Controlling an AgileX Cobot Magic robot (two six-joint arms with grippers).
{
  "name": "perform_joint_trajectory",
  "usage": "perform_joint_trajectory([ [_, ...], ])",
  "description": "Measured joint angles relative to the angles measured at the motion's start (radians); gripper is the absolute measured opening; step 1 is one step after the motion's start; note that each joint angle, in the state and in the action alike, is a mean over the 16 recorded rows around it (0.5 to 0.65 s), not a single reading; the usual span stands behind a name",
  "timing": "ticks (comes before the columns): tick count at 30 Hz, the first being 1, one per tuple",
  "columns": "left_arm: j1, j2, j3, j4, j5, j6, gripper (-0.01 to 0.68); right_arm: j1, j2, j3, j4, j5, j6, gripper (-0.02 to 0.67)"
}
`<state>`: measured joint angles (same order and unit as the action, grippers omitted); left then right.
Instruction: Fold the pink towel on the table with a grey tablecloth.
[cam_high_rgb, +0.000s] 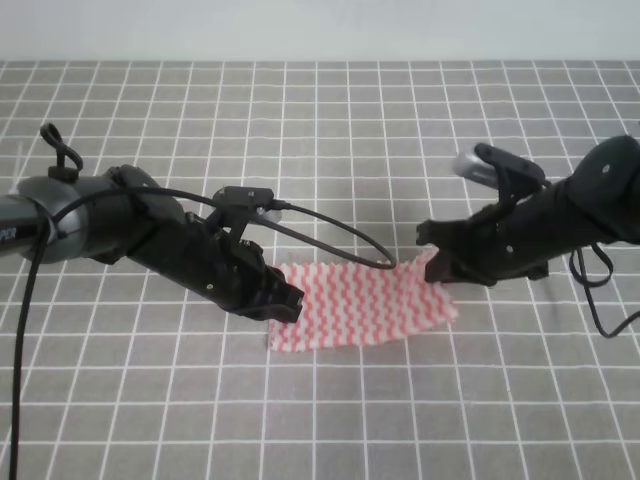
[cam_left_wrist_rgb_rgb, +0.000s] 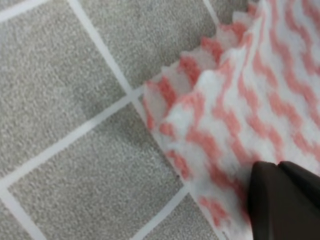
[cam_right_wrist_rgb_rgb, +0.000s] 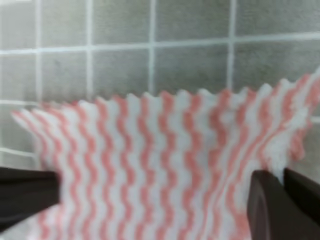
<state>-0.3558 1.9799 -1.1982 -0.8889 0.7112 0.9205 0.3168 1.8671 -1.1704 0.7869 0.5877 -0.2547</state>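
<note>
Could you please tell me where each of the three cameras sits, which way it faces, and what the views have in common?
Exterior high: mounted above, looking down across the grey tablecloth at the pink towel; both arms show, left gripper and right gripper at the towel's ends.
Left wrist: close above the table, looking down at a jagged towel corner; dark fingertips show at lower right.
Right wrist: low, facing along the towel toward the grid; dark fingers show at both lower corners.
Shared: all see the towel on the grid cloth.

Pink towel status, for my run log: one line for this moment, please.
pink towel: on grey tablecloth | left end effector: at left edge | right end effector: at right corner, lifted | fold: not done
</note>
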Motion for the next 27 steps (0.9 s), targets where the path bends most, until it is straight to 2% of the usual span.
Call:
perform_joint_trajectory([
  [13, 0.0, 0.0, 0.0, 0.001, 0.002, 0.0, 0.005, 0.047, -0.002, -0.035, 0.159, -0.003, -0.1, -0.015],
  [27, 0.018, -0.037, -0.016, 0.009, 0.03, 0.0, 0.004, 0.092, -0.002, -0.035, 0.222, -0.052, -0.134, -0.015],
])
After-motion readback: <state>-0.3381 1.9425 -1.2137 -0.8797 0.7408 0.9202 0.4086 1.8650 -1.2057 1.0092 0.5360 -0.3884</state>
